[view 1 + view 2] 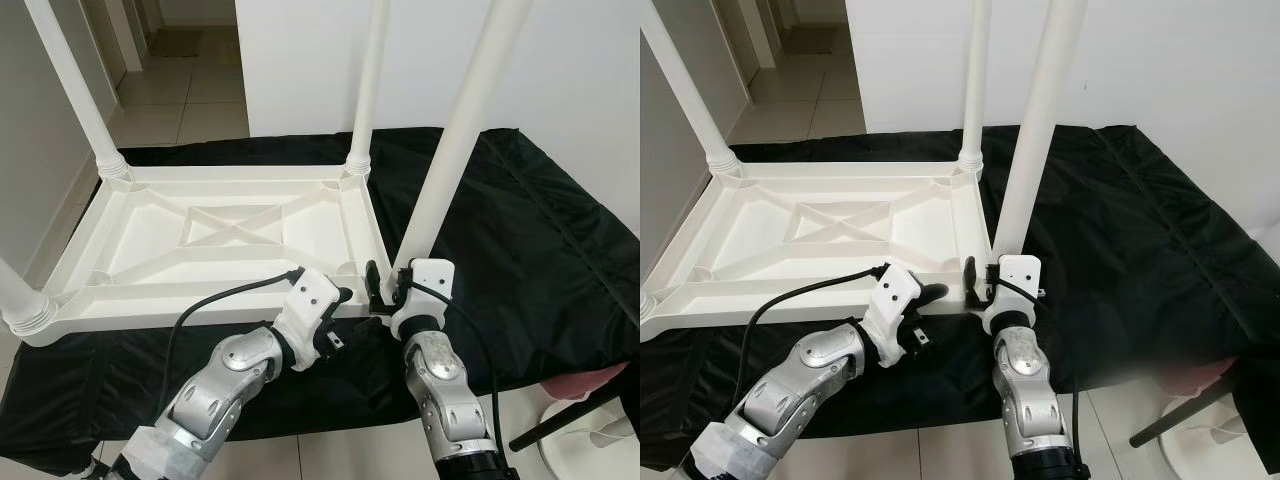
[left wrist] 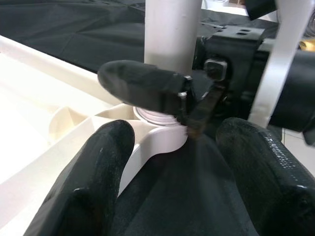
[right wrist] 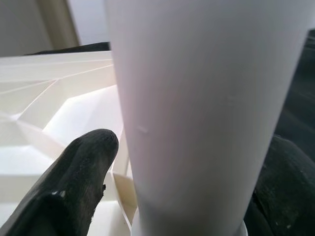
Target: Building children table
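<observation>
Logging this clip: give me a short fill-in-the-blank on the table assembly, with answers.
1. The white tabletop lies ____ on the black cloth, legs pointing up.
2. The right claw has its fingers on either side of the near corner ____.
3. The left claw is at the tabletop's ____ edge, next to that corner.
4. The number of legs standing on the tabletop is ____.

Answers: upside down; leg; near; four
</observation>
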Available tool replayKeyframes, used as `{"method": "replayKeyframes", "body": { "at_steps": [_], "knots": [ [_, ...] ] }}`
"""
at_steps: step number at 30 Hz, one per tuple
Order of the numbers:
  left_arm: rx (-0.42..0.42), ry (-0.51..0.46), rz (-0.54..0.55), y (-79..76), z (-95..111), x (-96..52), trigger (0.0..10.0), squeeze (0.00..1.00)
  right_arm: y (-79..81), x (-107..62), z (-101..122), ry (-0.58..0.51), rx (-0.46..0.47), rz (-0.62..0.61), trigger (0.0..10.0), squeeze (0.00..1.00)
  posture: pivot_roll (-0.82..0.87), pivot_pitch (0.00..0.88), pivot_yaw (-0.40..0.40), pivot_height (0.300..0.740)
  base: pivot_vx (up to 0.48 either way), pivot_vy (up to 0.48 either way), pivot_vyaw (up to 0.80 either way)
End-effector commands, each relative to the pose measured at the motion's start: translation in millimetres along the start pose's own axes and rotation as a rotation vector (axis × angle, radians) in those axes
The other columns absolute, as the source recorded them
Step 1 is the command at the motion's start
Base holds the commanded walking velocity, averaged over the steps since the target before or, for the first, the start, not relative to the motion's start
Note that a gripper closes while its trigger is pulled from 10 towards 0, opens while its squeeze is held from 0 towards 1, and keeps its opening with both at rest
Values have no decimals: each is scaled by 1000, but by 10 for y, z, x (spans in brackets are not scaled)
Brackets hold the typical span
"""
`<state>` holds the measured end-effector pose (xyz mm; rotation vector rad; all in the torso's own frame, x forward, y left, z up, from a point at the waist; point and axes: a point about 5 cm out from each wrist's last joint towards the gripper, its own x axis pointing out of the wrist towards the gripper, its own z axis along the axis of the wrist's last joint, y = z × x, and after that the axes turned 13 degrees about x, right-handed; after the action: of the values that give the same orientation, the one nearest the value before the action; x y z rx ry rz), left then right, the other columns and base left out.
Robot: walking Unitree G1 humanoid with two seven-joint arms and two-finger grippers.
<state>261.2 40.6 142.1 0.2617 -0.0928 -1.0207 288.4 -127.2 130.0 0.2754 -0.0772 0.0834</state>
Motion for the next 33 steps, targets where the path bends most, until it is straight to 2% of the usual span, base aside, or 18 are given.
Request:
{"method": "replayKeyframes", "body": {
  "at_steps": [1,5,11,13,15,23,24,25,26,27,33],
  "knots": [
    [16,-17,-94,-41,9,10,10000,0,-39,-23,13,3,10,52,10000,0,-58,0,-2,740,0,0,0],
    [18,-17,-94,-37,8,15,10000,0,-134,-2,17,23,3,123,10000,0,-59,0,-1,740,0,0,0],
    [22,-14,-95,-35,3,15,10000,0,-167,21,28,28,-19,168,10000,0,-58,0,1,740,0,0,0],
    [27,-10,-96,-31,-1,14,10000,0,-197,106,65,55,-68,289,10000,0,-60,0,7,740,0,0,0],
    [27,-10,-96,-31,-1,14,10000,0,-197,106,65,55,-68,289,10000,0,-60,0,7,740,0,0,0],
    [42,-5,-96,-10,5,28,10000,0,-140,293,39,146,-158,480,10000,0,-47,0,7,740,0,0,0],
    [43,-5,-95,-7,7,26,10000,0,-140,300,27,156,-168,490,6627,0,-47,0,7,740,0,0,0],
    [43,-5,-95,-7,7,26,10000,0,-140,300,27,156,-168,490,6627,0,-47,0,7,740,0,0,0],
    [49,2,-89,2,-2,15,10000,0,-149,299,6,167,-170,499,2275,0,-47,0,7,740,0,0,0],
    [50,7,-82,12,-8,-1,10000,0,-161,293,-9,175,-170,504,0,0,-33,0,1,740,0,0,0],
    [47,13,-67,22,-18,-31,10000,0,-211,276,-41,190,-162,519,0,0,-29,0,0,740,0,0,0]
  ]
}}
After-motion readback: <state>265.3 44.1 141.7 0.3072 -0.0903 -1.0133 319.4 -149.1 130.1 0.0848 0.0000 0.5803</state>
